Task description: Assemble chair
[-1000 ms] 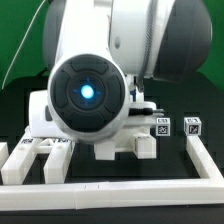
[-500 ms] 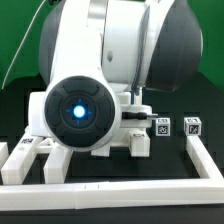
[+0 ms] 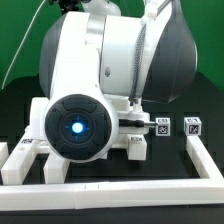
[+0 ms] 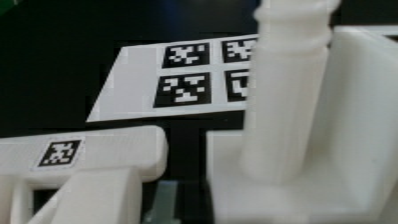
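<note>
Low at seven o'clock of the exterior view, matte white blocky plastic chair pieces (image 3: 28,158) with square tags, lying on black tabletop (image 3: 170,160), white border rail (image 3: 120,188) at six, green wall (image 3: 212,40) behind, gripper hidden by white robot arm (image 3: 100,70), jaws closed together.

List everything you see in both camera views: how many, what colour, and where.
table: one, black, under everything.
backdrop: one, green, behind.
chair pieces: several, white, exterior view's left, partly behind the robot arm.
tagged blocks: two, white, exterior view's right.
tagged piece: one, white, near the wrist camera.
upright part: one, white, blurred, beside it; unclear what it is.
border rails: at least two, white, front and exterior view's right edge.
marker board: one, white, four tags, flat on the table.
robot arm: one, white and grey, centre, blue-lit round cap.
gripper: one, hidden behind the robot arm, shut.
</note>
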Controlling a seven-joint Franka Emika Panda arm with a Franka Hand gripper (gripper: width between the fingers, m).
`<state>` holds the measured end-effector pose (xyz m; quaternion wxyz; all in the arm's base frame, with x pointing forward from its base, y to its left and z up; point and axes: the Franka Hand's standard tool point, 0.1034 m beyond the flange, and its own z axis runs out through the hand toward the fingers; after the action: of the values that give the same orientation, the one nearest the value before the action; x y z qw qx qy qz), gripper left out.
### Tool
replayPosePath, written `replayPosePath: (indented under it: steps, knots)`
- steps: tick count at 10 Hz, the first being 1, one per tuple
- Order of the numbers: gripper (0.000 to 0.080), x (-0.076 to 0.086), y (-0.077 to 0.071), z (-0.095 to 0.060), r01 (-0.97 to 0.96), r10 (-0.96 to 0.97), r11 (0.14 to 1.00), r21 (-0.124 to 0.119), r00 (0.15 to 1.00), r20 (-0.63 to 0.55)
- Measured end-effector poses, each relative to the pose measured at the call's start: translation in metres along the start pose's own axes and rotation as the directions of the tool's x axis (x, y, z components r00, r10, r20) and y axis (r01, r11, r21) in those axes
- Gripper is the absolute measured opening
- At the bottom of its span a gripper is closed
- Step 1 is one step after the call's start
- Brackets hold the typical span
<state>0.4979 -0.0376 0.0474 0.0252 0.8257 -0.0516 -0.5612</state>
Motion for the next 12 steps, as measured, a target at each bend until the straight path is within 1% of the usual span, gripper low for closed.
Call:
replayPosePath:
  steps: [6, 8, 9, 10, 12]
  knots:
    - [0.0035, 0.0025, -0.0059, 0.0056, 0.011, -0.011, 1.000, -0.002, 1.000, 0.017]
    - [0.0035, 0.0012, -0.0057, 0.0060, 0.019, -0.019, 1.000, 0.000, 1.000, 0.024]
    - [0.0035, 0.0030, -0.0051, 0.0060, 0.017, -0.017, 1.000, -0.001, 1.000, 0.018]
    - [0.0128, 0.0033, -0.0048, 0.0060, 0.017, -0.017, 1.000, -0.001, 1.000, 0.017]
    - [0.0402, 0.0046, -0.0043, 0.0057, 0.016, -0.016, 1.000, 0.000, 1.000, 0.012]
